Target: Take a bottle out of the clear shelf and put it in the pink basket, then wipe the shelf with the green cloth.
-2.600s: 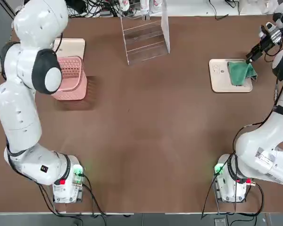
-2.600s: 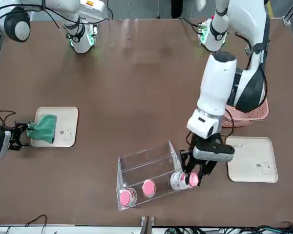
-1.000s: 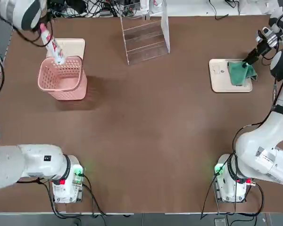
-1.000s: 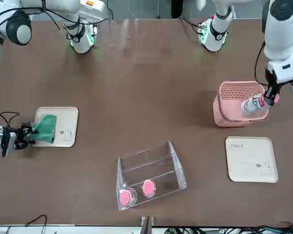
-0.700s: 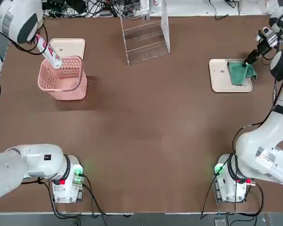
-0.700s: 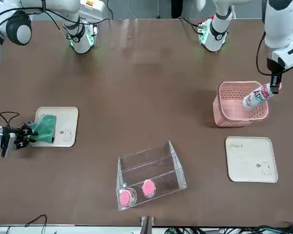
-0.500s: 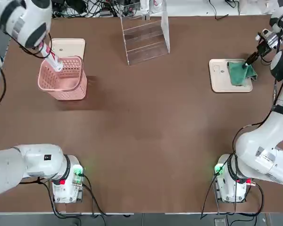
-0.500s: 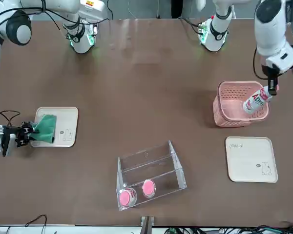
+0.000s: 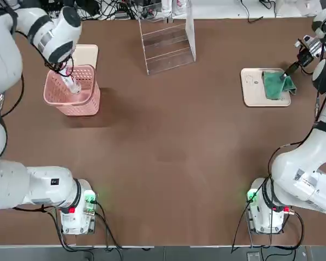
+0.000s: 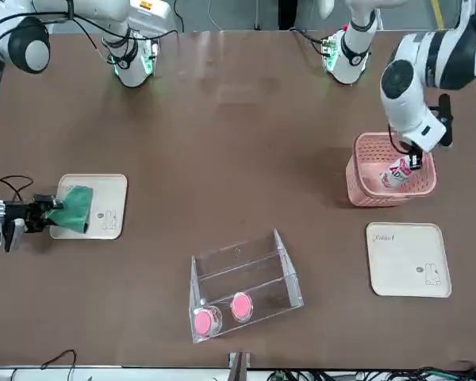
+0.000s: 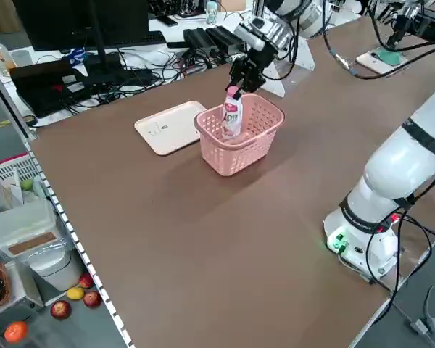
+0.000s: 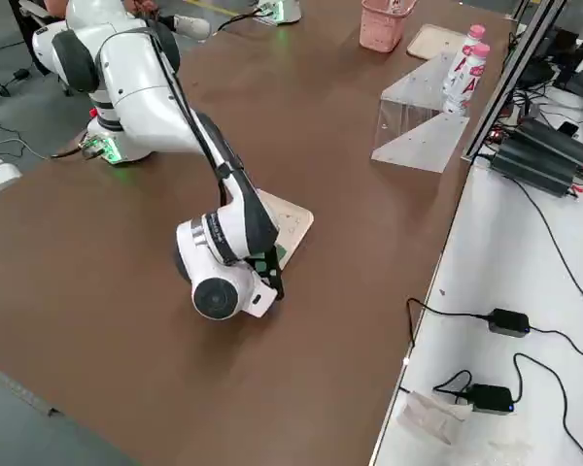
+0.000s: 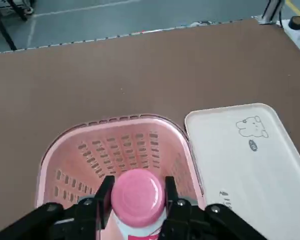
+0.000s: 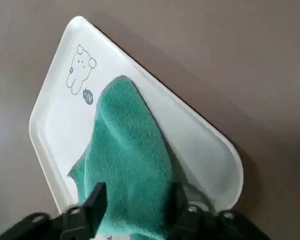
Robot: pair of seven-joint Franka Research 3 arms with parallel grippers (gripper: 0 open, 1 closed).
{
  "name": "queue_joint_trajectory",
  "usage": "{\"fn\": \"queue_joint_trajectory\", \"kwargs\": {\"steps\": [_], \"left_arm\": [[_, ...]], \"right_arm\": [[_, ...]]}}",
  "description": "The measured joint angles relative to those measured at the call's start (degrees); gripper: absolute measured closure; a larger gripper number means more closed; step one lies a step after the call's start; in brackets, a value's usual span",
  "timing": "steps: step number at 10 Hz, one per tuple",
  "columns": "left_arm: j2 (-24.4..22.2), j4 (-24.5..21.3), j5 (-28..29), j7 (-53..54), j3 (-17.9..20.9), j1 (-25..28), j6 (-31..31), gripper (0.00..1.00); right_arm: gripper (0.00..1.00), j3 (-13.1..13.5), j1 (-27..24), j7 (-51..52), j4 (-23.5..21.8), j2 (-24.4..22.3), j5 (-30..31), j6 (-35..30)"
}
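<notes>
Both arms extended | left tool (image 10: 410, 162) lowers bottle (image 10: 397, 171) into pink basket (image 10: 367, 193)

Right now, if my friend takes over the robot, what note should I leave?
Left gripper: shut on the bottle, holding it upright inside the pink basket, not let go yet.
Right gripper: fingers either side of the green cloth, which lies on its cream tray; a firm grip is not clear.
Clear shelf: two bottles remain in it.
Done: one bottle taken out and lowered into the basket.
Left: release the bottle, lift the cloth, wipe the shelf.
</notes>
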State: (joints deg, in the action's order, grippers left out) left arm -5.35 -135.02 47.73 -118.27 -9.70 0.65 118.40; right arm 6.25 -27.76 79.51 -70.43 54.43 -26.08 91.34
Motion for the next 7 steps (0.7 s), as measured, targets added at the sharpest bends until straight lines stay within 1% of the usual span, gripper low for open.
{"fn": "queue_joint_trajectory", "kwargs": {"steps": [1,2,3,4,5,6,7], "left_arm": [[2.94,0.02,2.20,-4.07,-0.58,-0.04,-0.53,0.55],[5.37,0.20,2.97,-6.37,-0.81,-0.05,-0.61,0.55],[6.74,0.84,3.00,-7.06,-0.82,-0.01,-0.64,0.55],[7.37,1.83,3.00,-7.09,-0.81,0.01,-0.77,0.55],[7.61,2.58,3.00,-7.09,-0.82,-0.01,-1.06,0.55],[7.69,2.85,3.00,-7.09,-0.84,-0.02,-1.41,0.54],[7.67,3.01,3.01,-7.09,-0.87,-0.04,-1.79,0.53]], "right_arm": [[0.63,-0.04,0.02,0.63,0.20,-0.01,0.43,-0.01],[0.76,-0.09,0.07,1.81,0.30,-0.01,0.58,-0.02],[0.93,-0.09,0.12,2.88,0.34,-0.02,0.62,-0.02],[0.95,-0.12,0.19,3.27,0.50,-0.11,0.64,-0.08],[0.95,-0.18,0.49,3.25,0.99,-0.52,0.66,-0.84],[0.95,-0.23,0.98,2.09,1.58,-1.62,0.90,-3.47],[0.95,-0.31,1.83,-0.42,2.17,-3.38,1.86,-7.46]]}}
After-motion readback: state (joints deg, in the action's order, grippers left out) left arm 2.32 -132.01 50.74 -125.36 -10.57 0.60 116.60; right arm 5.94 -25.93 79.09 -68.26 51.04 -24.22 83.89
